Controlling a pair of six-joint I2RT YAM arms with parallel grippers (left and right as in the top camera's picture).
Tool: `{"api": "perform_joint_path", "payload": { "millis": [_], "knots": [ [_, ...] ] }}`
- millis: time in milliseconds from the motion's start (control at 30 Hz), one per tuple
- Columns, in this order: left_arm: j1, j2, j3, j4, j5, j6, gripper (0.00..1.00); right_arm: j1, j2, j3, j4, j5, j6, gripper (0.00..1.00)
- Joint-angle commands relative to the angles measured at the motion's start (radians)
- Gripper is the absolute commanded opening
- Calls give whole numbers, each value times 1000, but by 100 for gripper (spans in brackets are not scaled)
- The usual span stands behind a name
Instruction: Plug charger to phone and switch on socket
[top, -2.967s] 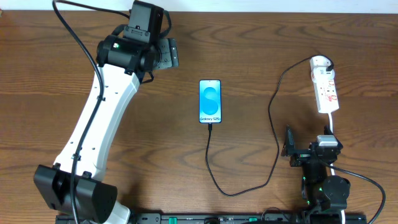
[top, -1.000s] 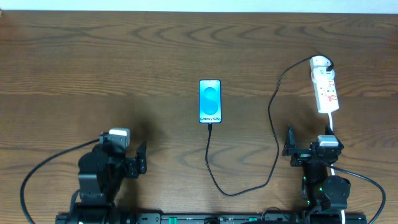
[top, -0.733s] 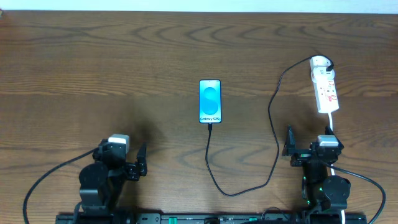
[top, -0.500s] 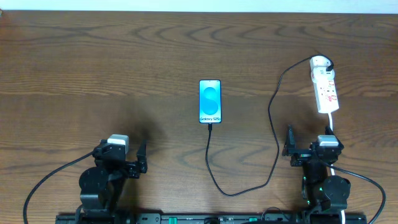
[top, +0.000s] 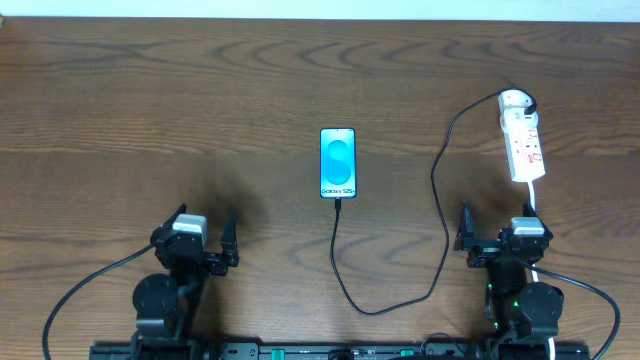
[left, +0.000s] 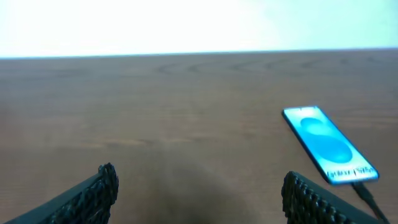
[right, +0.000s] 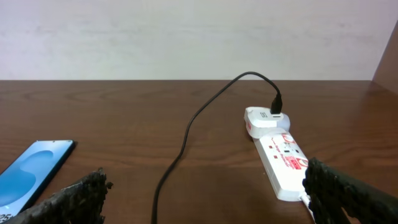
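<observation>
— Anything illegible?
— Red print on socket, far right, unreadable. Mid-table phone reads "Galaxy S25+"; charger meets its near edge.
— Grippers?
— Both spread, empty: left gripper, right gripper.

The left arm and right arm are black, each topped by a pale grey block, trailing a black cable, with rough-textured black fingers

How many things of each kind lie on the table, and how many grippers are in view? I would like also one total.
Phone: 1
Charger cable: 1
Power strip: 1
Grippers: 2 (left gripper, right gripper, both open)
Total: 5
</observation>
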Motion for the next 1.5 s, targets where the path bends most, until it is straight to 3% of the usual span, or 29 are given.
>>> {"api": "perform_joint_path", "payload": {
  "millis": [0,233,500,1467],
  "knots": [
    [6,-39,-33,60,8,-13,86,-2,-7,-3,-2,4,-15,99],
    [6,-38,-86,222,-19,-38,86,-2,-7,-3,-2,4,-15,99],
    [11,-38,-86,87,-76,-65,86,-2,-7,-3,-2,4,-15,99],
    [11,-38,-86,85,-129,-68,86,-2,-7,-3,-2,4,-15,99]
  ]
}}
